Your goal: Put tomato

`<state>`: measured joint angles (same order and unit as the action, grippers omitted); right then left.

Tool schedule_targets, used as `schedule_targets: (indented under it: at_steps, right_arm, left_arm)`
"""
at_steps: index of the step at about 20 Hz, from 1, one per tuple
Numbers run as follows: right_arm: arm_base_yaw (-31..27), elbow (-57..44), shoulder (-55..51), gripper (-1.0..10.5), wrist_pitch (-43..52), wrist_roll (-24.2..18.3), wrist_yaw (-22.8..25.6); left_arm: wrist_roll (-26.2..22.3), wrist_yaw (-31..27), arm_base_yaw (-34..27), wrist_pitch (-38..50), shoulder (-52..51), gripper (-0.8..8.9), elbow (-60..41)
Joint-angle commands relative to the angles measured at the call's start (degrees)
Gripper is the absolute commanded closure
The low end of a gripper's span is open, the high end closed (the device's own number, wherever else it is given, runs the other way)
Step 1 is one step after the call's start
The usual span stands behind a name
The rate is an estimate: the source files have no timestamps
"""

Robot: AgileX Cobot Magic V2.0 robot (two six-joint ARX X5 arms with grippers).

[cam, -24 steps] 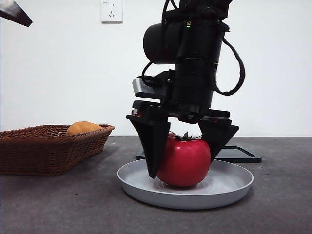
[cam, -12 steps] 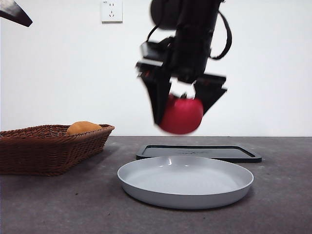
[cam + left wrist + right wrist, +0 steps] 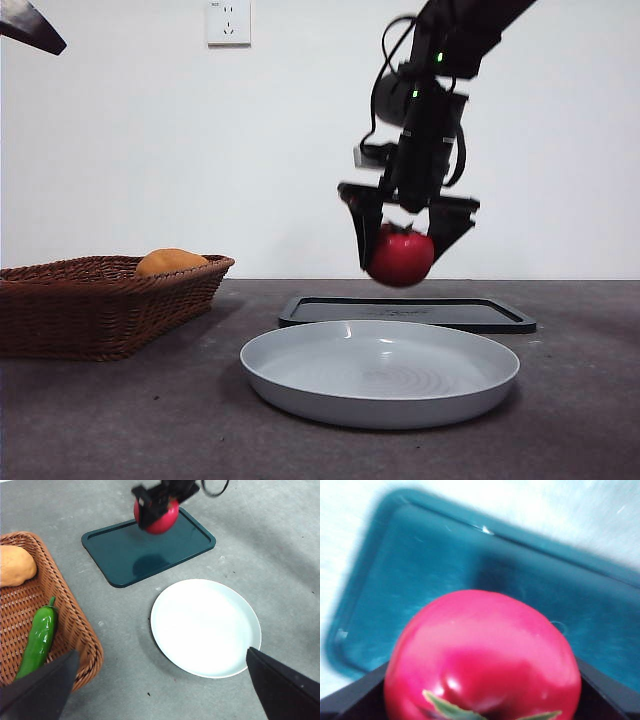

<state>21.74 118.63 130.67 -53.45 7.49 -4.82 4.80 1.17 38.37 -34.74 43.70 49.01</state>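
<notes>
The big brown woven basket [image 3: 100, 305] is sitting out at nine o'clock on the grey table [image 3: 150, 430], with an orange round fruit [image 3: 170, 262] and a long green pepper [image 3: 37, 635] lying inside it. The flat dark green tray [image 3: 150, 555] is lying at twelve o'clock, and the round white plate [image 3: 380, 375] is resting just in front of it, with nothing on it.

The right gripper [image 3: 405, 240] is hanging in the air over the tray, and its two black jaws are pinching the shiny red tomato [image 3: 400, 256] from both sides. The tomato is touching nothing but the jaws. The left gripper [image 3: 160, 690] is waiting up high with its jaws spread wide apart.

I think the tomato could slip, because it is smooth and round. If the jaws let go from this high, it could bounce, roll off the low tray edge and get bruised. Squeezing too hard could squash it.

I am seeing no words or labels I can read; the white wall socket [image 3: 229, 22] is showing tiny marks too small to read.
</notes>
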Motion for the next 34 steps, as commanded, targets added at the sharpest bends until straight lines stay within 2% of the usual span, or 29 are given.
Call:
schedule_targets:
  at_steps: [1, 5, 8, 10, 12, 15, 18, 20, 21, 27, 34]
  right_arm:
    - [0.46, 1.49, 3.17, 6.7, 1.29, -0.79, -1.22]
    - [0.46, 1.49, 5.44, 6.7, 1.68, -0.66, -1.18]
    - [0.48, 1.49, 5.62, 4.0, 2.40, -0.66, -1.14]
    - [0.35, 1.49, 5.62, 3.1, 2.62, -0.66, -0.94]
    - [0.13, 3.72, 5.25, 2.8, 1.05, -0.07, -1.03]
    - [-0.20, 15.28, 4.04, 2.8, -7.61, 2.32, -1.09]
    - [-0.63, 27.91, 2.03, 2.9, -18.03, 2.05, -0.63]
    - [-0.83, 33.62, 0.83, 2.9, -27.89, 1.46, 6.47]
    - [-0.83, 33.55, -0.52, 2.9, -27.89, 0.68, 7.45]
    - [-0.59, 28.00, -10.53, 2.9, -28.11, -0.55, 6.36]
    - [0.33, 3.37, -31.39, 2.9, -28.09, -1.66, 6.60]
  left_arm:
    - [-0.85, -0.35, 0.26, 0.46, 0.31, 1.87, 0.52]
    - [-0.85, -0.37, 0.26, 0.44, 0.31, 1.87, 0.52]
    - [-0.85, -0.35, 0.26, 0.46, 0.31, 1.87, 0.52]
    - [-0.85, -0.35, 0.26, 0.46, 0.31, 1.87, 0.52]
    - [-0.85, -0.35, 0.26, 0.46, 0.31, 1.87, 0.52]
    - [-0.85, -0.35, 0.26, 0.46, 0.31, 1.87, 0.52]
    - [-0.85, -0.35, 0.26, 0.46, 0.31, 1.87, 0.52]
    - [-0.85, -0.35, 0.26, 0.44, 0.31, 1.87, 0.52]
    - [-0.85, -0.37, 0.26, 0.46, 0.31, 1.87, 0.52]
    - [-0.85, -0.35, 0.26, 0.46, 0.31, 1.87, 0.52]
    - [-0.85, -0.35, 0.26, 0.46, 0.31, 1.87, 0.52]
